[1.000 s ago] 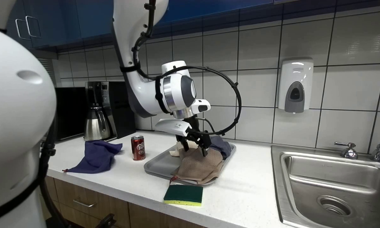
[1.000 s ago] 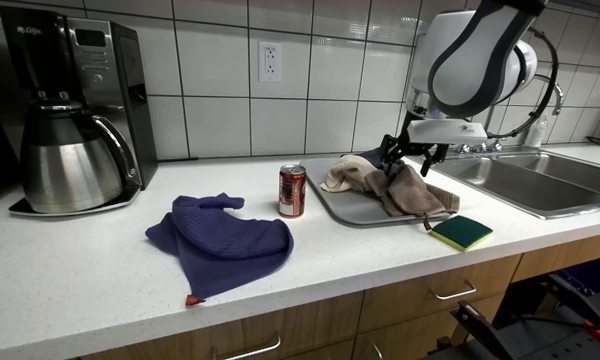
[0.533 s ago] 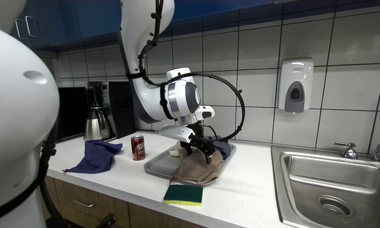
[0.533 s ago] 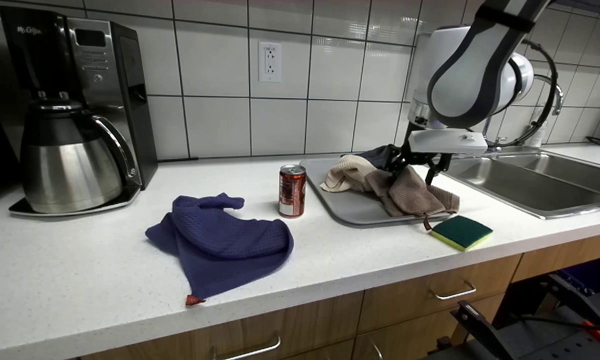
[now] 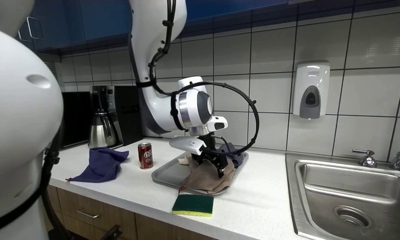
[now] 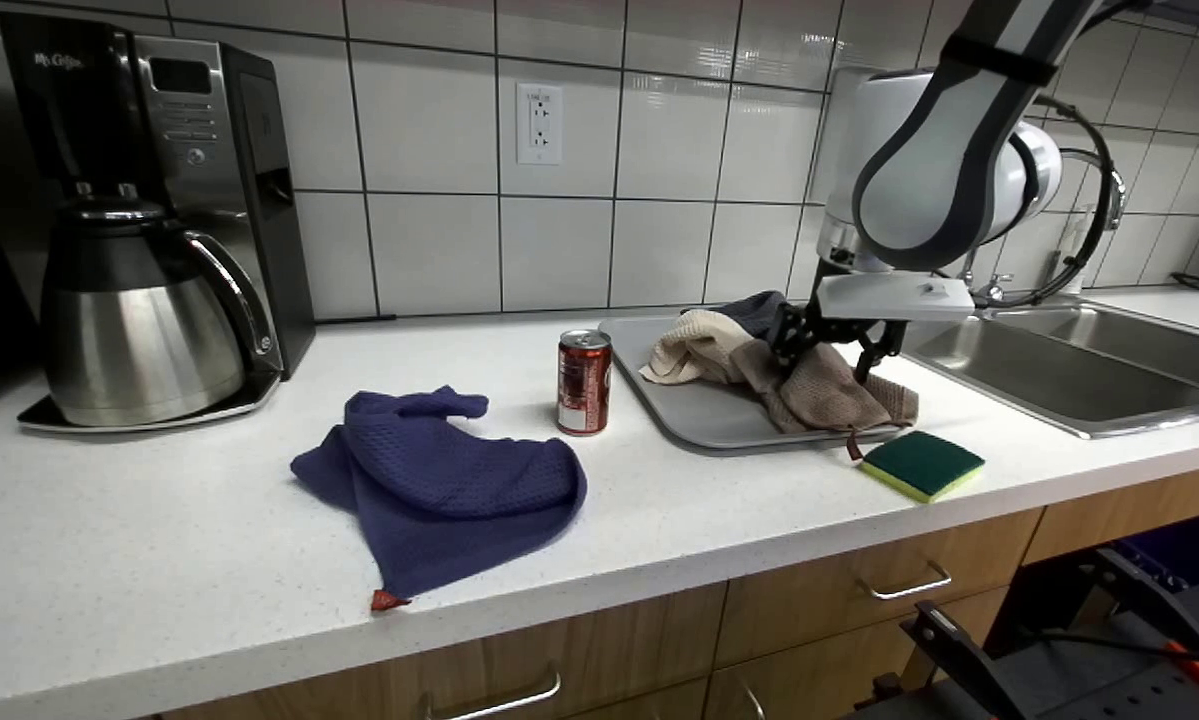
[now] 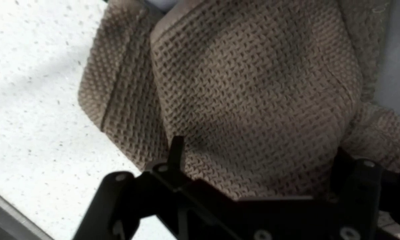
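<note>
Tool (image 7: 258, 146) spread wide; astride brown cloth (image 7: 253, 83); one fingertip (image 7: 342, 166) against it

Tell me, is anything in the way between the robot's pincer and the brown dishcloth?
Nothing visible is: the open pincer straddles a fold of the brown dishcloth. The cream dishcloth lies beside it on the gray tray, not in between.

The white tabletop (image 6: 209, 520) is brightly lit, shiny spots are seen on the wall tiles (image 5: 273, 93) in both exterior views, and in the wrist view a soft gray shadow is spread over part of the tabletop while the near parts of the dark gripper (image 7: 259, 150) are blurred.
</note>
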You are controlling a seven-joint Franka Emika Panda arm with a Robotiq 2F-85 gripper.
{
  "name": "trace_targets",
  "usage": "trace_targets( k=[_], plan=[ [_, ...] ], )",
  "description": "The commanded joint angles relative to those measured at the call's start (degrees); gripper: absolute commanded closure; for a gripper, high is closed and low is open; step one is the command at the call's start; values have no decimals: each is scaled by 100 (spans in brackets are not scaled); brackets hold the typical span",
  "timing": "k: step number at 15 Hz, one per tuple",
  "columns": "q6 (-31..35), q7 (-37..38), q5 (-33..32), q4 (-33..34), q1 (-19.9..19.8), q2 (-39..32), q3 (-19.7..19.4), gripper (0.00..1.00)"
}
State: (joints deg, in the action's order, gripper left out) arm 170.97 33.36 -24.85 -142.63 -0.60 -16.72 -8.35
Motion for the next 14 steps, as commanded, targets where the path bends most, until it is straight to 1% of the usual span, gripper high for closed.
trace_targets(
  k=[1,6,9,10,11,12,13,14],
  plan=[
    [-119,112,38,115,50,-52,-29,34],
    [-117,60,84,88,-8,-17,2,75],
    [-123,34,156,67,-35,9,17,97],
    [-119,29,166,53,-35,28,12,100],
    [-118,27,161,37,-33,50,4,100],
    [-115,22,154,18,-32,81,-3,100],
    [-116,16,153,5,-34,108,-3,98],
    [-108,9,147,-16,-37,153,-7,98]
  ],
)
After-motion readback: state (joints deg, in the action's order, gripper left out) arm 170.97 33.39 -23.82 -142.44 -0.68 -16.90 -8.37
